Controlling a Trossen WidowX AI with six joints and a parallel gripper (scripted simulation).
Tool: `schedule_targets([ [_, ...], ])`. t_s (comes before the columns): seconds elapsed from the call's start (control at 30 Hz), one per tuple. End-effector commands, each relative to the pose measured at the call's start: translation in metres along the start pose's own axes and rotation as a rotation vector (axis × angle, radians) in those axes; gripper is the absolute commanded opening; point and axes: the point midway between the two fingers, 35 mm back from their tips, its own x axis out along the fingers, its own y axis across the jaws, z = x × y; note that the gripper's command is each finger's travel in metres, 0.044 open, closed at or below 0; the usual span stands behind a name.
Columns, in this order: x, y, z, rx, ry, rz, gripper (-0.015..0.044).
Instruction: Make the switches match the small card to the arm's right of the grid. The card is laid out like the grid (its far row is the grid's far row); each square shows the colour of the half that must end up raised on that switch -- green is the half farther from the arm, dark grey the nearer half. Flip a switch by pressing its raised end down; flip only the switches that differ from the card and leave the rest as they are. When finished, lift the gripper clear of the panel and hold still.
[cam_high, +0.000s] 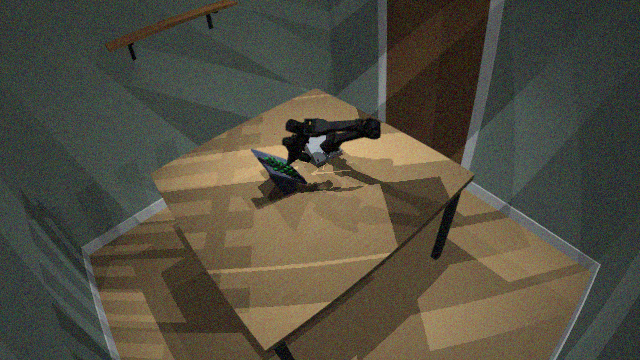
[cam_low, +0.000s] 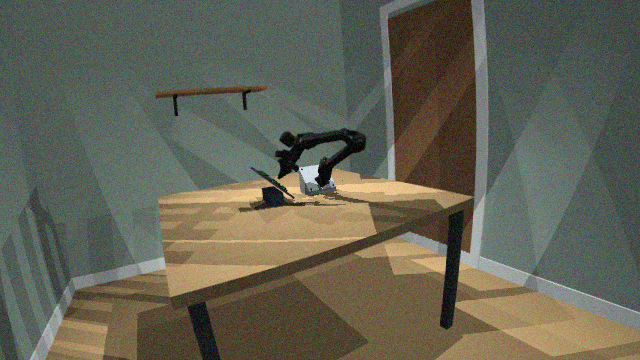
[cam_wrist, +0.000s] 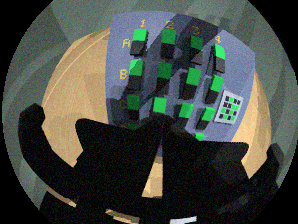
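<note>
- My claw (cam_wrist: 160, 137) is pressed together with nothing in it, the tips forming one blunt point for pushing.
- In the wrist view it hangs over the near edge of the panel (cam_wrist: 229, 63), low in the middle columns; I cannot tell whether it touches a switch.
- The switches (cam_wrist: 164, 70) sit in a grid with row letters and column numbers, each split into a green and a dark half; which half is raised on each is too fine for me to read.
- The card (cam_wrist: 230, 107) lies at the panel's right edge, its squares too small to compare.
- The panel is propped at a tilt on the bench (cam_low: 310, 230), just in front of the arm's base.
- My judgement: I am mid-task, with at least one press and the final lift-off left.
</note>
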Motion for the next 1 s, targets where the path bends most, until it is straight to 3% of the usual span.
schedule_targets([
  [0.0,-0.039,0.003,0.003,-0.012,-0.037,0.005,0.0],
  [0.27,-0.046,0.003,0.002,-0.011,-0.043,0.007,0.0],
  [0.47,-0.046,-0.051,0.003,-0.014,-0.043,0.003,0.0],
  [0.6,-0.046,-0.058,0.003,-0.014,-0.045,0.005,0.0],
  [0.8,-0.012,-0.057,0.005,-0.015,-0.021,0.006,0.0],
  [0.97,-0.011,-0.057,0.005,-0.015,-0.02,0.006,0.0],
])
